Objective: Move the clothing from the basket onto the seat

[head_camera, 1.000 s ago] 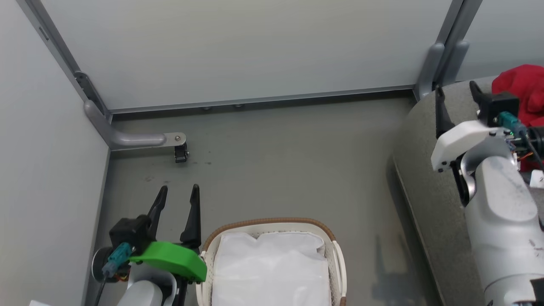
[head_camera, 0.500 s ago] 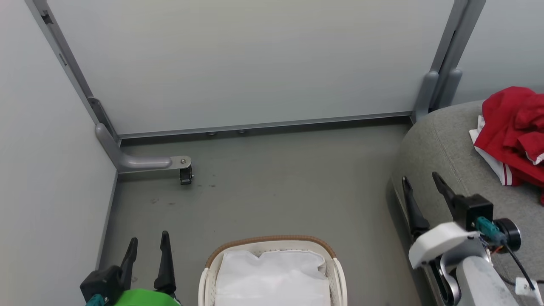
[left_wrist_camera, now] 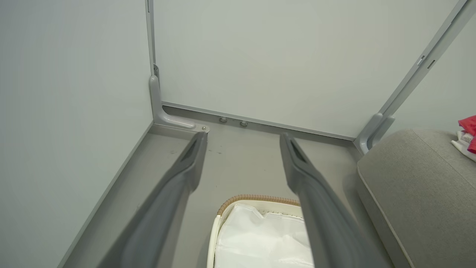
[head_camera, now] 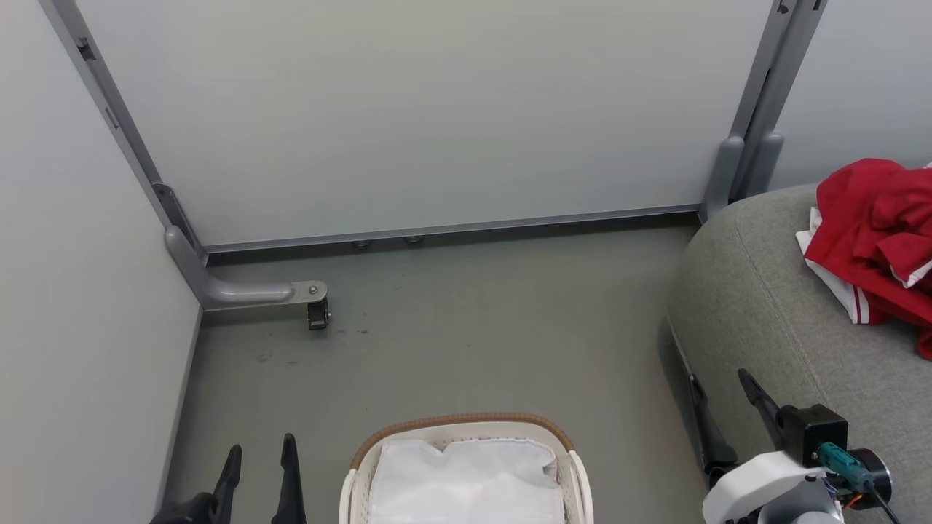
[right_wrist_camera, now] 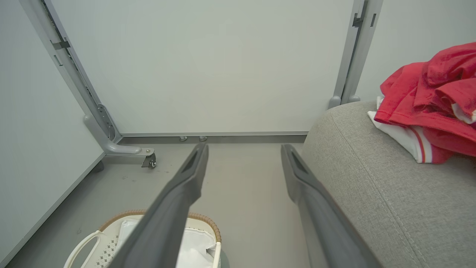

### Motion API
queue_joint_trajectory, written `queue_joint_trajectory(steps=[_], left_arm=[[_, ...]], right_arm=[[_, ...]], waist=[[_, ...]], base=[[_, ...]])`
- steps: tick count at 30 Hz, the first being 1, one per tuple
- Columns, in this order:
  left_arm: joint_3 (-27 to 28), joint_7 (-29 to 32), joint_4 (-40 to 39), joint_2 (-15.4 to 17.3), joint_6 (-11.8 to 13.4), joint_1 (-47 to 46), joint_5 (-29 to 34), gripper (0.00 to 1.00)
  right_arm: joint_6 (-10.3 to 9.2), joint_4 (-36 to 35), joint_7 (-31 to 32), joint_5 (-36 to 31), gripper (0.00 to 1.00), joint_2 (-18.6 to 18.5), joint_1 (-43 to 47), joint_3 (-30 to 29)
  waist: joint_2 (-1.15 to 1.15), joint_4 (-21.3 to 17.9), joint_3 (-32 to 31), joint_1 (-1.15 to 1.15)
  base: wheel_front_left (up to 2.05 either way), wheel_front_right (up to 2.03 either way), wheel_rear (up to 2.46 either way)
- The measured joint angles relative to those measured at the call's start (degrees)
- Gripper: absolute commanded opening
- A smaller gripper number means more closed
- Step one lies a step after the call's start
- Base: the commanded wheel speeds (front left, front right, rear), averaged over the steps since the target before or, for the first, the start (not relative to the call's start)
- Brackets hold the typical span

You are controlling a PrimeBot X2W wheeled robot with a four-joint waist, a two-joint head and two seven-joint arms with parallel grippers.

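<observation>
**Now: both claws spread and empty, clothing on the seat**

Of the two claws, the left claw (head_camera: 261, 447) sits at the lower left of the head view. Its two dark fingers are parted with nothing between them, above the floor (head_camera: 473, 327) just left of the basket (head_camera: 466, 422). The right claw (head_camera: 716, 376), at the lower right, is likewise spread wide and empty, its fingers beside the front edge of the seat (head_camera: 764, 306).

The one basket is oval, white and perforated, with a brown woven rim; its visible interior shows a white liner sheet (head_camera: 466, 480). The clothing (head_camera: 874, 233) lies in one crumpled red heap with white stripes and trim on top of the single grey fabric seat, well apart from both claws. How many garments make up the heap cannot be told, and any label on it is too small to read.

The floor is plain grey with faint scuffs. Pale wall panels (head_camera: 437, 109) in grey metal frames enclose the space. One small black caster (head_camera: 317, 314) hangs from a curved bracket in the left corner.
</observation>
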Motion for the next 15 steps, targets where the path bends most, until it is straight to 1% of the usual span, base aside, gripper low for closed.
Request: queue_joint_trajectory(steps=[7, 15], left_arm=[[0.5, 0.0, -0.2, -0.3, 0.0, 0.3, 0.0, 1.00], [0.8, 0.0, 0.3, -0.4, -0.1, 0.3, -0.1, 1.00]], right_arm=[[0.00, 0.1, 0.0, 0.5, 1.00, 0.0, 0.2, 0.7], [0.00, 0.8, 0.0, 0.8, 1.00, 0.0, 0.0, 0.2]], waist=[[0.00, -0.2, 0.2, 0.00], [0.00, -0.2, 0.5, 0.00]], base=[[0.00, 0.00, 0.00], [0.00, 0.00, 0.00]])
